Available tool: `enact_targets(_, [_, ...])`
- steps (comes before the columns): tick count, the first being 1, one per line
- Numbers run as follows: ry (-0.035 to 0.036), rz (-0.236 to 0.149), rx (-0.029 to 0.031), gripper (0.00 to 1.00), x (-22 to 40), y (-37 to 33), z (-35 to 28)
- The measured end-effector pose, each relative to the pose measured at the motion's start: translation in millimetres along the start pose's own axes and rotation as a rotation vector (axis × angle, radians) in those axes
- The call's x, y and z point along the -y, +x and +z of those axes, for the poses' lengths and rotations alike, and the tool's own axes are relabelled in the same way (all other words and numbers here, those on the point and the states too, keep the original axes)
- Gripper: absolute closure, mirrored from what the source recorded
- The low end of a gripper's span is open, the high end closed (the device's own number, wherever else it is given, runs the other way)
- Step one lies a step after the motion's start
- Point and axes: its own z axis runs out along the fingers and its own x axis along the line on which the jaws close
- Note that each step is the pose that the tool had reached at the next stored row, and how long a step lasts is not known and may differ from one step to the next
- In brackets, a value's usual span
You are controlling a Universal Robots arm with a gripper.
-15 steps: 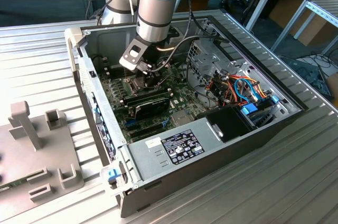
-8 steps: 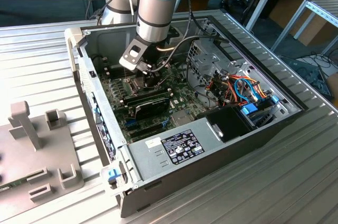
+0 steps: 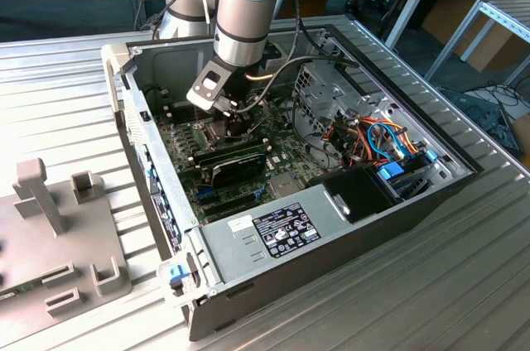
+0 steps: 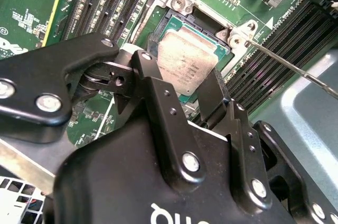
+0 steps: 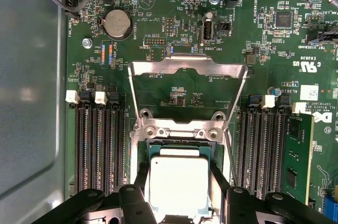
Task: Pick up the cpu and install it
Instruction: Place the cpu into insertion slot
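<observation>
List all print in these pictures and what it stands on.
Nothing quoted: no wording is sure.
White lettering on the green motherboard: too small.
Engraving on the dull silver-grey square cpu: too faint.
Label on the grey power supply box: too small.
White lettering on the black gripper: cut off.

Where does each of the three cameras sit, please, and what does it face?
Exterior view: off the arm, above, angled down into the open computer case; the arm reaches in.
First wrist view: on the wrist, facing straight onto the motherboard; the gripper brackets the cpu.
Second wrist view: on the wrist, slanting past the gripper to the cpu over the socket.
Shared: both wrist views show the gripped cpu.
</observation>
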Motion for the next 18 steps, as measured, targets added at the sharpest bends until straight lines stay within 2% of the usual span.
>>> enact_targets(3, [-0.0001,0.000,0.0012,0.46,0.0,-0.2,0.9])
enact_targets(15, [-0.0002,0.000,-0.0007,0.46,0.0,0.0,2.0])
enact_targets(16, [-0.0005,0.000,-0.0017,0.45,-0.1,0.2,2.3])
enact_targets(17, [-0.0006,0.000,-0.0009,0.39,-0.1,0.1,2.3])
enact_targets(18, [-0.0002,0.000,-0.0001,0.39,0.0,-0.1,1.9])
